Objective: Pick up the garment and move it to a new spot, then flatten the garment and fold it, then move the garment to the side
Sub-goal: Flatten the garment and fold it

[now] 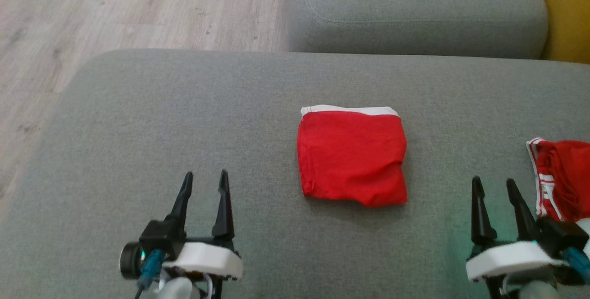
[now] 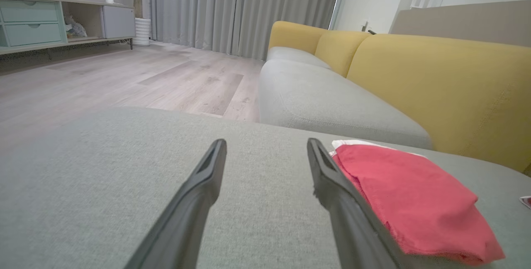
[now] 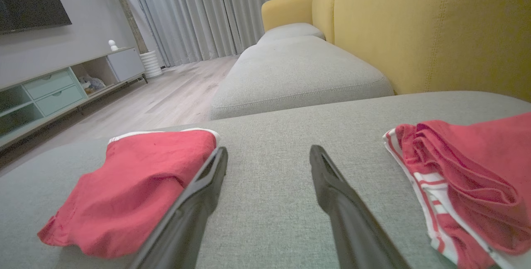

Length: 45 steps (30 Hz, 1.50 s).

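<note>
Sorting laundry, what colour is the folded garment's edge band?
White band on the red folded garment; head view shows it best.

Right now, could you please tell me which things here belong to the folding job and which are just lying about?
Job: folded red garment, left gripper, right gripper, grey cushion.
Lying about, likely: bunched striped red garment, yellow backrest, wooden floor.

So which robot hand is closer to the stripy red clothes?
The right. The right gripper sits just beside the striped red garment, open, not holding it. The left gripper is far across the cushion, past the folded red garment.
</note>
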Tool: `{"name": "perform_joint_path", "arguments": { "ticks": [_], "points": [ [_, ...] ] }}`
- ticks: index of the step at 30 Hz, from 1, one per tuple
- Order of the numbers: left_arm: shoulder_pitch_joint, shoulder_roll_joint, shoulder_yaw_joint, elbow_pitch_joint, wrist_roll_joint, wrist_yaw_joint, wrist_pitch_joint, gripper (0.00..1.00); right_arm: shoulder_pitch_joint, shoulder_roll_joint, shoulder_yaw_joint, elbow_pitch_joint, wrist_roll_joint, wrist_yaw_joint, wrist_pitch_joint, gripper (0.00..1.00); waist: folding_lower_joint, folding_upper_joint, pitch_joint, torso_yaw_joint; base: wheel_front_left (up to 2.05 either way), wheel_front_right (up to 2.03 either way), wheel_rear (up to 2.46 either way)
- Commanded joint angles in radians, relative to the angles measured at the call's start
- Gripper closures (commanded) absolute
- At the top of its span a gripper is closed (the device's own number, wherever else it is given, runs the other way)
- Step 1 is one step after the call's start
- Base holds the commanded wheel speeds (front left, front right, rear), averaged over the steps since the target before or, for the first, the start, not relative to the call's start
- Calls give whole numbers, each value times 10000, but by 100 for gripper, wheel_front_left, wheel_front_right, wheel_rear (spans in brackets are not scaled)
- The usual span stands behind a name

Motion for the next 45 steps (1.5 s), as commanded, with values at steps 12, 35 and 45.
{"name": "perform_joint_path", "arguments": {
  "ticks": [12,35,45],
  "points": [
    [-361,-54,390,-479,268,-414,-94,0,-657,63,501,-915,-468,-7,-106,100,1,0,585,302,0,0,0],
    [-1684,-58,-888,-1104,-382,157,-95,0,-5422,-156,1853,4633,-1906,-7,363,100,1,0,2883,2060,0,0,0],
    [-1691,-58,-980,-1024,-442,238,-95,0,-6157,54,2909,4645,-1544,-7,-100,100,1,0,2599,2289,0,0,0]
  ]
}}
